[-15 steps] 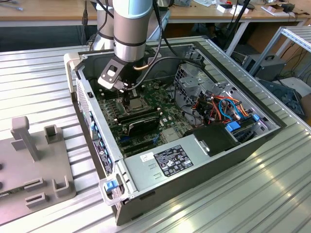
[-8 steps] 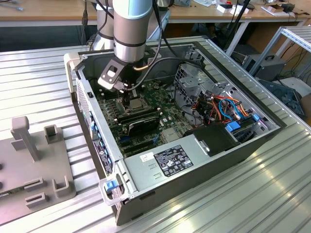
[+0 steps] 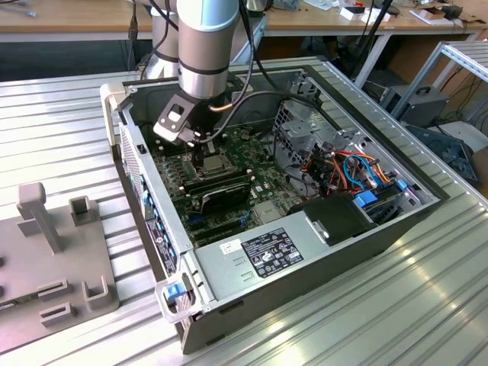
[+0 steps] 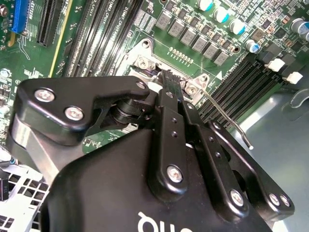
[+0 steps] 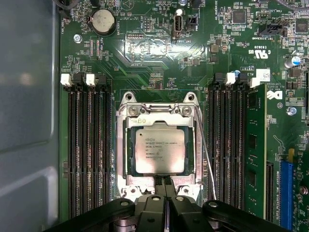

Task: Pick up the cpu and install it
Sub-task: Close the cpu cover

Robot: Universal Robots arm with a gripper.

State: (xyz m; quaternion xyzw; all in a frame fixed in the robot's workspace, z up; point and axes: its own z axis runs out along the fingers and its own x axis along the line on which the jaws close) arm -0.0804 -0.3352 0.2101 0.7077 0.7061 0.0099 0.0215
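The cpu (image 5: pixel 159 151), a small square chip with a dull silver top, lies flat inside the socket frame (image 5: pixel 121 145) on the green motherboard (image 5: pixel 159 53). My gripper (image 5: pixel 163 180) is shut, its two black fingers pressed together with nothing between them. The tips sit at the socket's edge, just beside the cpu. In the second wrist view the gripper (image 4: pixel 166 75) points down at the socket's screws, and its body hides the cpu. In the exterior view the gripper (image 3: pixel 200 149) hangs low inside the open computer case, just beside the cpu (image 3: pixel 216 162).
A thin wire lever (image 5: pixel 205 150) stands along one side of the socket. Memory slots (image 5: pixel 87 145) flank the socket, with a green memory stick (image 5: pixel 256 145) in one. The case holds a grey power supply (image 3: pixel 259 255), a black card (image 3: pixel 221 191) and cables (image 3: pixel 343 164). A grey fixture (image 3: pixel 53 244) stands at the exterior view's left.
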